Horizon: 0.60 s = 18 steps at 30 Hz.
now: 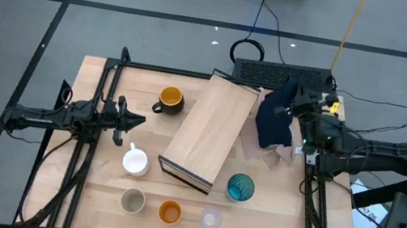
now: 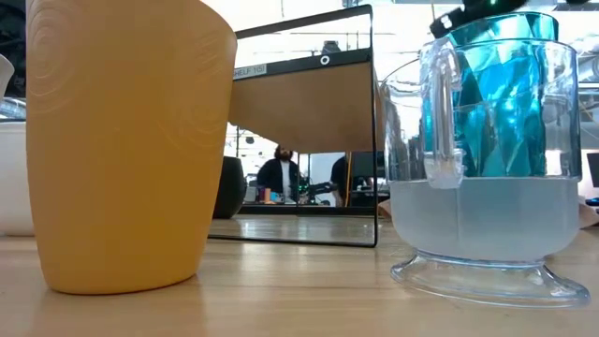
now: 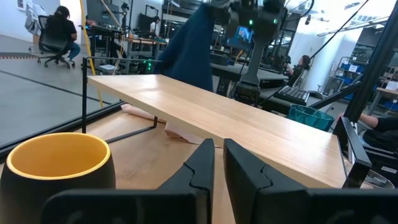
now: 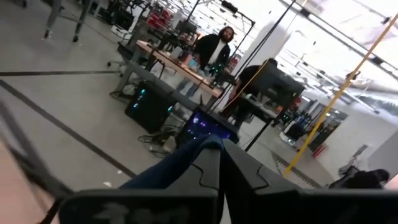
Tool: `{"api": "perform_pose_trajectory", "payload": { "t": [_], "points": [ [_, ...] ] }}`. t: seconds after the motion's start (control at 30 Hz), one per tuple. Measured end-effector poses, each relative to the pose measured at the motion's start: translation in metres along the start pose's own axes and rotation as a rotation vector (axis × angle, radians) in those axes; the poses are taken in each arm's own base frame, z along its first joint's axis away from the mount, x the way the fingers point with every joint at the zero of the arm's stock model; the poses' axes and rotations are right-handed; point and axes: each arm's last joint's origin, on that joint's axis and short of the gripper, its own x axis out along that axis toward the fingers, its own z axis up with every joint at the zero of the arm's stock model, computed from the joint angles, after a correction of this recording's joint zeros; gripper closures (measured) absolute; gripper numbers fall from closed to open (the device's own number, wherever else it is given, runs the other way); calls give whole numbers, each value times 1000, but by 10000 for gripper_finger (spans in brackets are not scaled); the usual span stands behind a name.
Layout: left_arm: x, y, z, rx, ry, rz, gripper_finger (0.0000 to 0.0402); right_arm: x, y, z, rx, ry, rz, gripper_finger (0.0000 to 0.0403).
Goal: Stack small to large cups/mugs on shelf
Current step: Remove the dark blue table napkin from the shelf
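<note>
The long light-wood shelf board (image 1: 209, 133) is lying diagonally mid-table. The right gripper (image 1: 296, 106) is pinching a hanging navy cloth (image 1: 274, 123) beside its far end. The left gripper (image 1: 130, 120), jaws nearly closed on nothing, is hovering near the dark yellow-lined mug (image 1: 170, 100). The white mug (image 1: 135, 161), teal ribbed tumbler (image 1: 240, 188), beige cup (image 1: 132, 200), orange cup (image 1: 170, 212) and what looks like a clear glass (image 1: 210, 221) are standing off the board.

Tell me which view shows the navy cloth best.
The high view: the navy cloth hangs whole from the right claw, beside the shelf. Left wrist shows it distantly, right wrist only a fold; the low view misses it.
</note>
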Motion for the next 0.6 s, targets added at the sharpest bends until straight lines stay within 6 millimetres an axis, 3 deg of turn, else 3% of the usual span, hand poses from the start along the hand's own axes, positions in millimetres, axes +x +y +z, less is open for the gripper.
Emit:
{"api": "perform_pose_trajectory", "payload": {
  "t": [0.3, 0.6],
  "points": [
    [0, 0, 0, -1, 0, 0, 364, -13, 31, -48, 50, 20, 46, 403],
    [0, 0, 0, -11, 0, 0, 364, -27, 50, -85, 120, 10, 123, 403]
  ]
}}
